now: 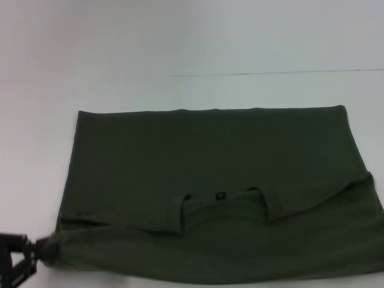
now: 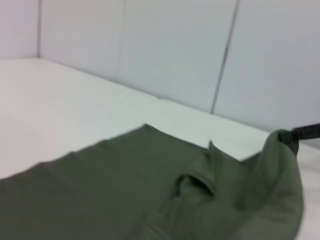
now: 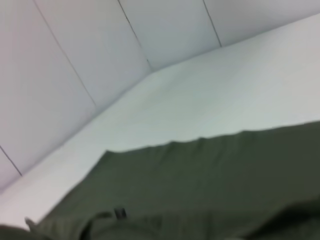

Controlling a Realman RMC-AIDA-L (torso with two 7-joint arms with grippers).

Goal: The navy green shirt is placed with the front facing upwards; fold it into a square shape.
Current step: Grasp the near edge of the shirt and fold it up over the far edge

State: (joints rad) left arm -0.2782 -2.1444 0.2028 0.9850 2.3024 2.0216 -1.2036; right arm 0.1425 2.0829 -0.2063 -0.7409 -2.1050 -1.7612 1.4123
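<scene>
Head view had the shirt (image 1: 210,180) spread on the white table (image 1: 180,54), its near edge doubled over. Left gripper (image 1: 37,253) was clenched on the bunched near-left corner, probably mid-fold. Right gripper wasn't visible there, but its fingers were closed, probably on the shirt.

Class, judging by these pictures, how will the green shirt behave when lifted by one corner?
Probably floppy: the shirt bunches and drapes where the left pincer holds its corner. Likely light, since a pinch at each end lifts that fold. It lies flat, so it should not roll.
</scene>
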